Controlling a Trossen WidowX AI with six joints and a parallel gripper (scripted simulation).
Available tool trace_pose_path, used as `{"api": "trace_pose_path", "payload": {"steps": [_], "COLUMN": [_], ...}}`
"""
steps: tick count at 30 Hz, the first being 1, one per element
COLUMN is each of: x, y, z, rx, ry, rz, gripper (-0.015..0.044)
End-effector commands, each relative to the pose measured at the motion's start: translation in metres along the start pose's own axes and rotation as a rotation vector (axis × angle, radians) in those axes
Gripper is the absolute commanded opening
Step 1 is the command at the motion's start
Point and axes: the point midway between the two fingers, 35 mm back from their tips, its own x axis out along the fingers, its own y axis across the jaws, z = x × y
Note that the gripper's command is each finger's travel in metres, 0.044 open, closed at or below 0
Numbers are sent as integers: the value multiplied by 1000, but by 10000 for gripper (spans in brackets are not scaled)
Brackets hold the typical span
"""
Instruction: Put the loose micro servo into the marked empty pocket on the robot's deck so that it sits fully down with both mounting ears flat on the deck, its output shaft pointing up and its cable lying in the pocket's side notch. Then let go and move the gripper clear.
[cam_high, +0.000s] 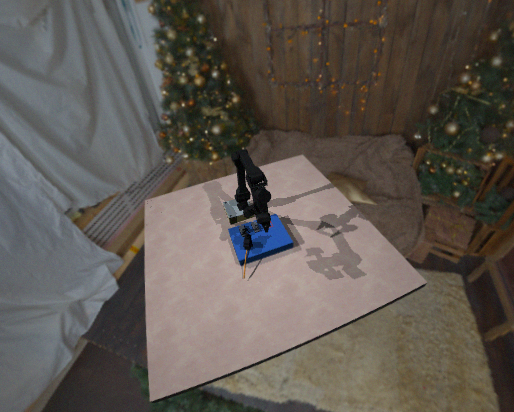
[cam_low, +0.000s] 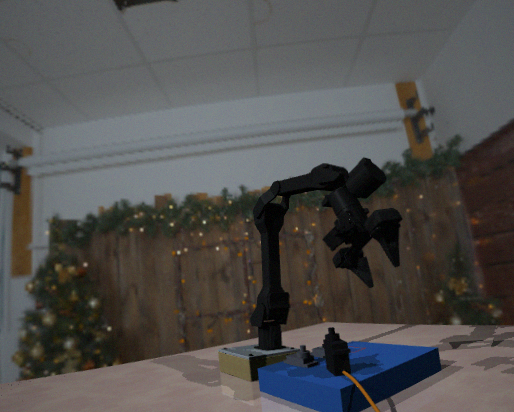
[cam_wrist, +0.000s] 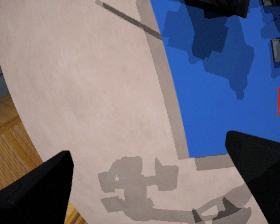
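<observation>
The loose micro servo (cam_high: 247, 242) (cam_low: 336, 356) (cam_wrist: 220, 5) is black and stands tall on the blue deck (cam_high: 281, 244) (cam_low: 300, 390) (cam_wrist: 210, 135), near the deck's front left in the exterior view. A narrow tip points up. Its orange cable (cam_high: 244, 265) (cam_low: 361, 388) leaves low and hangs over the deck's edge. Its foot is too dark to tell how it rests. A red mark (cam_wrist: 278, 101) shows on the deck at the wrist view's right edge; the pocket itself is not clear. My gripper (cam_low: 385, 276) (cam_wrist: 153, 150) is wide open and empty, well above the deck and away from the servo.
A low dark grey part (cam_low: 303, 357) sits on the deck beside the servo. The arm's pale-topped base block (cam_high: 235, 212) (cam_low: 237, 366) stands just behind the deck. The pinkish table (cam_high: 200, 320) (cam_wrist: 90, 90) carries the deck and arm shadows.
</observation>
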Motion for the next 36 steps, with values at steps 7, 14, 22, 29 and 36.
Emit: {"api": "trace_pose_path", "payload": {"steps": [7, 14, 22, 29, 36], "x": [5, 8, 12, 15, 18], "y": [-2, -3, -5, -7, -9], "z": [9, 15, 22, 28, 34], "rx": [-341, -583, -858, -1099, -1339], "ry": [-9, -9, -1, 12, 33], "rz": [-33, -56, -84, -108, -132], "gripper": [440, 440, 440, 440, 440]}}
